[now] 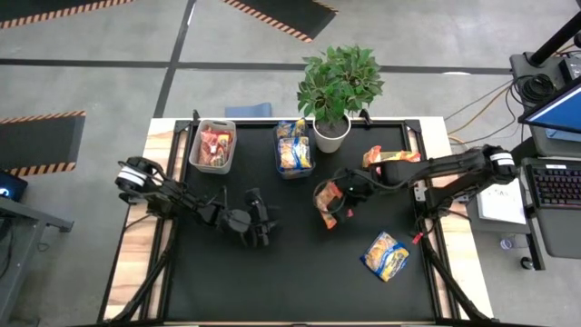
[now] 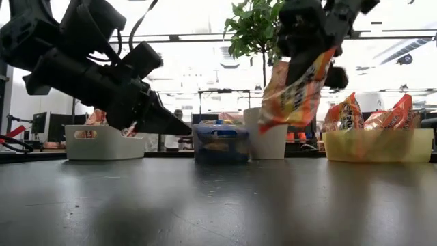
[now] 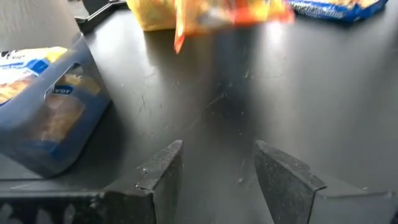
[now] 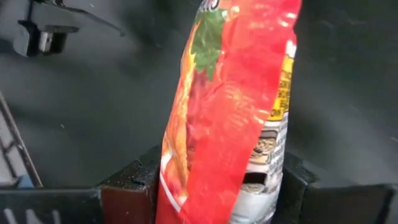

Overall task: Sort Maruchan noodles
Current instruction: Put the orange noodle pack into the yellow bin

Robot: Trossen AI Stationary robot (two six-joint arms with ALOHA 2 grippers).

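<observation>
My right gripper [image 1: 339, 193] is shut on a red-orange noodle packet [image 1: 325, 205] held above the middle of the black table; in the low view the packet [image 2: 293, 85] hangs clear of the table. My left gripper [image 1: 263, 227] is open and empty, low over the table left of centre, its fingers [image 3: 163, 169] apart over bare table. A blue-and-yellow packet [image 1: 386, 255] lies flat at the near right. A pale bin [image 1: 212, 145] holds red packets. A dark blue bin [image 1: 293, 148] holds blue-and-yellow ones. A yellow-green bin [image 2: 379, 145] holds orange packets. My right gripper pinches the red-orange packet between its two fingers [image 4: 134, 180], at the packet's upper end [image 4: 224, 186]. The fingers come from above, pointing down. The packet hangs below them, tilted, lifted clear of the table.
A potted plant in a white pot [image 1: 331, 132] stands at the far edge between the dark blue bin and my right arm. An orange packet [image 1: 374, 155] shows beside my right arm. Bare black table [image 1: 300, 282] lies along the near side.
</observation>
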